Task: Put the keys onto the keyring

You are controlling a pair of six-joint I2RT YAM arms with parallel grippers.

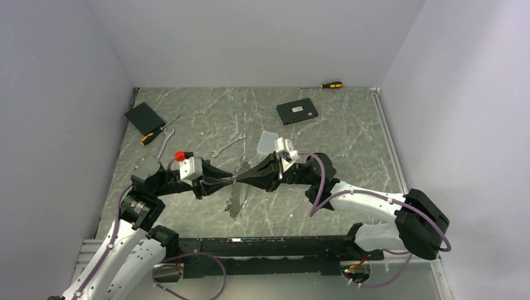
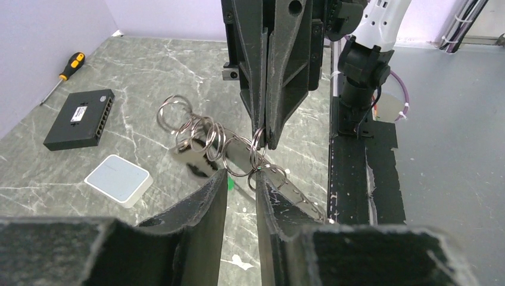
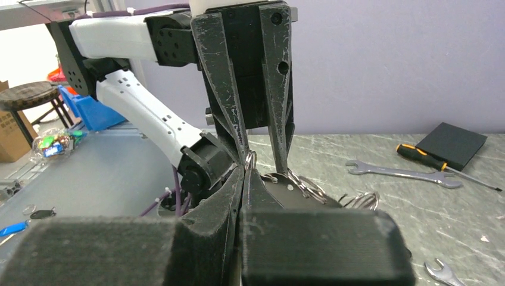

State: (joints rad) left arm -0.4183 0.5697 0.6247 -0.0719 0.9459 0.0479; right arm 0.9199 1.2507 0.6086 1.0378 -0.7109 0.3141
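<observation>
Mid-threading — meets tip to tip above the table (image 2: 149, 71).
Pinches the keyring (image 2: 215, 138) in the closed right end effector (image 2: 266, 138), keys (image 2: 196, 159) dangling below; shows the left end effector (image 2: 241, 177) open beside it, holding nothing clearly. Next, likely: close on one key, feed it onto the wire. No legible writing — black box (image 2: 80, 119) label too small.

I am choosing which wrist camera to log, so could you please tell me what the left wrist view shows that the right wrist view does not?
Only the left wrist view: a black box and a white box. Only the right wrist view: a long wrench and a black pad. Both: the right hand shut on a ring, with the left hand open close by.
</observation>
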